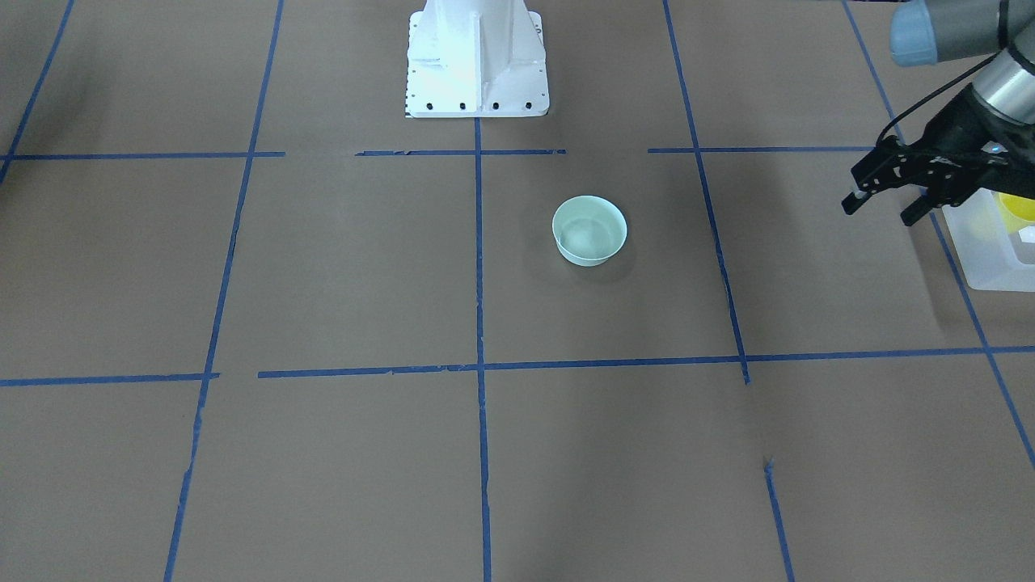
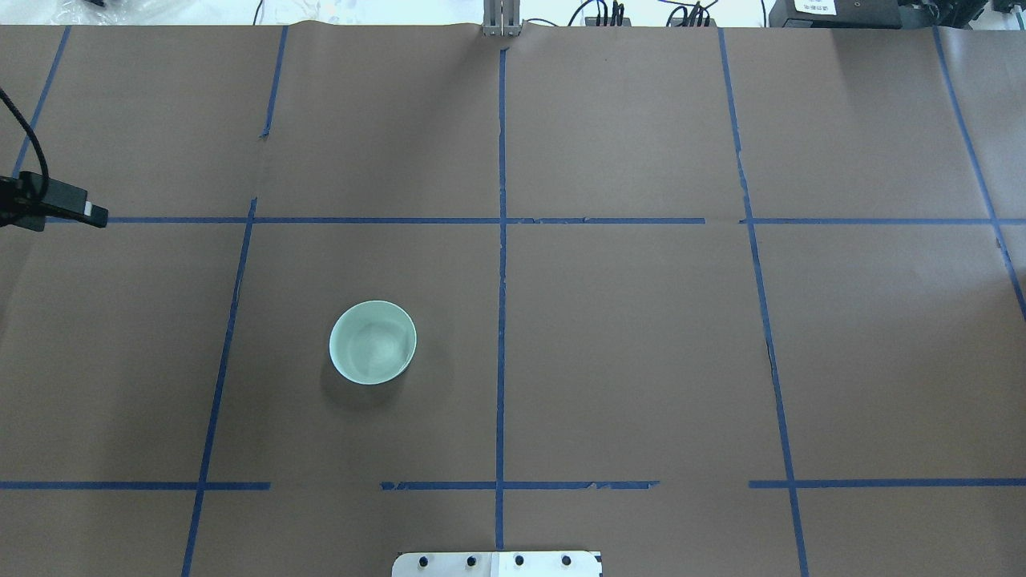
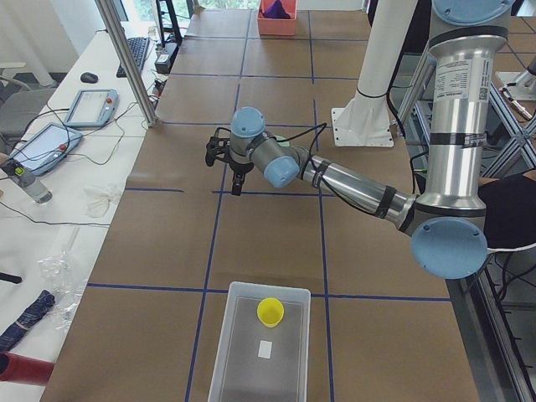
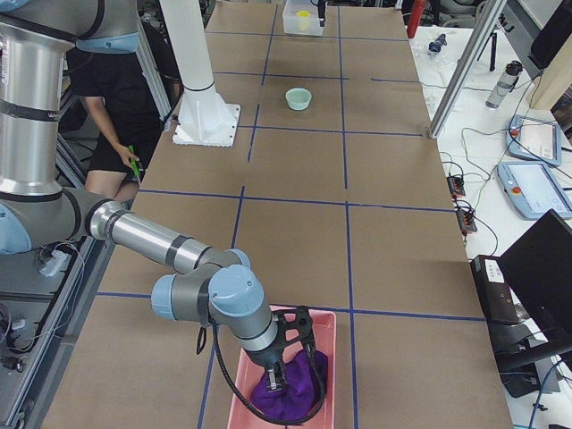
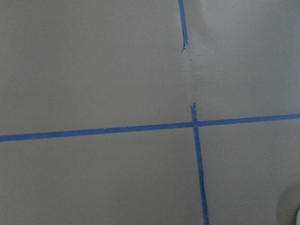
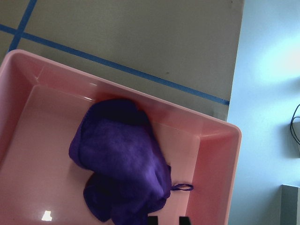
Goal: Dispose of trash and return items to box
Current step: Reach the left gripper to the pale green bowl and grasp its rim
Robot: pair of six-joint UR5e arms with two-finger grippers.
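Note:
The mint-green bowl (image 1: pixel 589 230) stands upright and empty on the brown table; it also shows in the overhead view (image 2: pixel 373 342) and the right side view (image 4: pixel 298 98). The yellow cup (image 3: pixel 270 311) sits inside the frosted box (image 3: pixel 251 368) at the table's left end, also seen from the front (image 1: pixel 1017 206). My left gripper (image 1: pixel 883 208) is open and empty, in the air beside the box (image 1: pixel 990 263) on the bowl's side. My right gripper (image 6: pixel 167 219) is open above a purple cloth (image 6: pixel 122 164) in a pink bin (image 6: pixel 213 154).
The white robot base (image 1: pixel 477 56) stands at the table's robot-side edge. Blue tape lines (image 2: pixel 501 220) grid the table. The pink bin (image 4: pixel 322 322) sits at the table's right end. A person (image 4: pixel 116 116) is behind the base.

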